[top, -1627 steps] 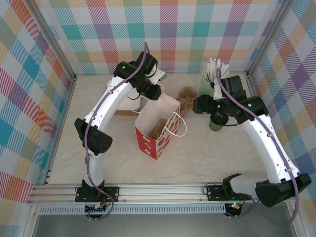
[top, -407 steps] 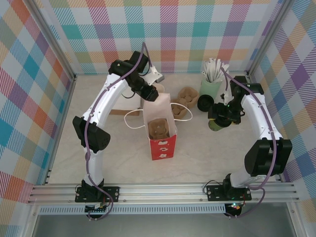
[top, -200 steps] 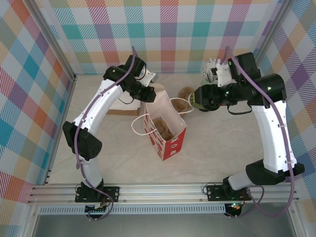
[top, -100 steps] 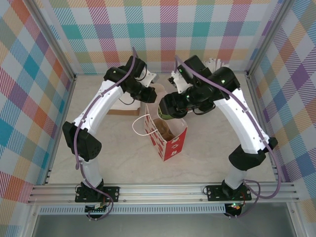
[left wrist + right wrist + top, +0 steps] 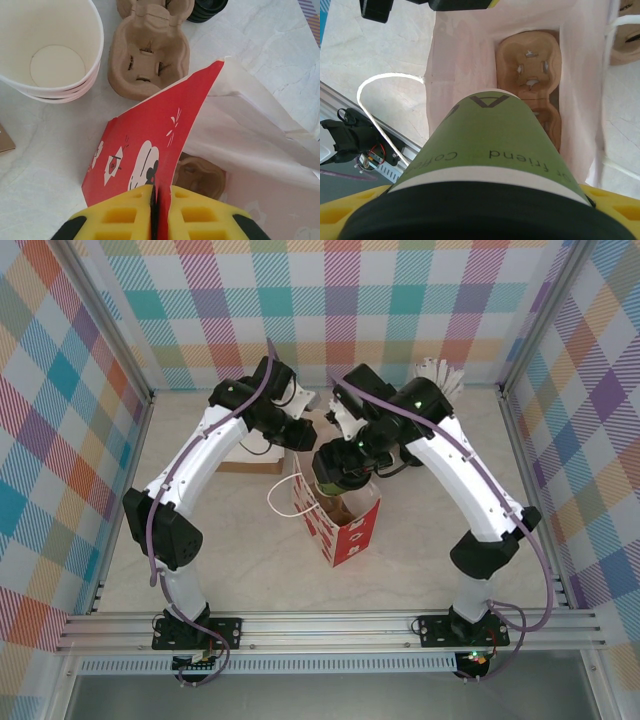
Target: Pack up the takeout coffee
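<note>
The takeout coffee [image 5: 492, 145], a green paper cup with a black lid, hangs base-down over the open mouth of the red-and-white paper bag [image 5: 345, 525]. My right gripper [image 5: 337, 465] is shut on it just below the lid, and its yellow fingers [image 5: 612, 200] show at both sides. Directly under the cup, a brown pulp cup carrier [image 5: 532, 85] lies on the bag's floor. My left gripper [image 5: 161, 200] is shut on the bag's red wall [image 5: 150, 145] at the rim and holds the bag open from the far-left side.
Behind the bag stand a stack of empty cups [image 5: 50, 50], spare pulp carriers [image 5: 150, 50] and black lids [image 5: 207, 5]. A pale-mint cup of white sticks [image 5: 435, 375] is at the back right. The bag's white cord handle [image 5: 280, 495] loops out to the left.
My right arm has lifted the cup from the right side of the table and swung it left over the bag's mouth. My left gripper has kept its hold on the rim.
</note>
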Controlling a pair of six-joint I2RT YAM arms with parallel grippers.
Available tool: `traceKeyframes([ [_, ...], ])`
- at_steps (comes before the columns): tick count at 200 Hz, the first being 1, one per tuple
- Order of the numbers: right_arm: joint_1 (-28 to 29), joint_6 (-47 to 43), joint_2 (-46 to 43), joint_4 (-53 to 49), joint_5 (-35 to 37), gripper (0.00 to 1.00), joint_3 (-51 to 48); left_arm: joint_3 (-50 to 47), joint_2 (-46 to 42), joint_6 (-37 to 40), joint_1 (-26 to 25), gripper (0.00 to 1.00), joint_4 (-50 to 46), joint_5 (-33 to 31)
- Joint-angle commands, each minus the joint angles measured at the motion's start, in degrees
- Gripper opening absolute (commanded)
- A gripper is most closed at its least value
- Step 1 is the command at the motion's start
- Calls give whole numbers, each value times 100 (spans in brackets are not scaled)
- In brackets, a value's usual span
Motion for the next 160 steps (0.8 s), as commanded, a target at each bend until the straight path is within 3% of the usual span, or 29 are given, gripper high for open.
traceKeyframes([
  [1,103,74,149,-412,-23,82,141,-109,-259,31,-47,13,70,168],
  [160,2,-190,175,-487,177,78,-592,-363,-281,157,-42,15,147,225],
])
